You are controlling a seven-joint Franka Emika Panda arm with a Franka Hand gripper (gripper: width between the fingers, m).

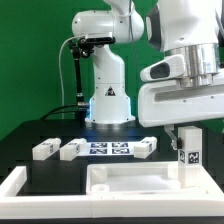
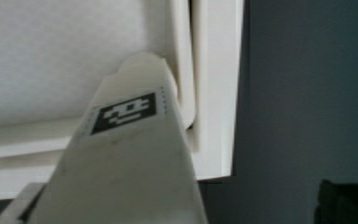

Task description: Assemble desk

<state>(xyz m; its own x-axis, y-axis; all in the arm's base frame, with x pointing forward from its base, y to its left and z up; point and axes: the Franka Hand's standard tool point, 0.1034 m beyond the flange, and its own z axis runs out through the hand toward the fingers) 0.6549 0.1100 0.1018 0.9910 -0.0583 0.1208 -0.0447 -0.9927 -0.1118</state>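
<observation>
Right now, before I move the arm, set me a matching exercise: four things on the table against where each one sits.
Things:
1. desk slab
2. marker board
3. held leg
4. leftmost leg

Places or states:
A. upright in the tool, by the slab's corner on the exterior view's right
B. lying loose, farthest to the exterior view's left
C. flat at mid-table, tags facing up
D. nearest the exterior camera, raised rim up

Pairs: 1-D, 2-C, 3-A, 4-B
</observation>
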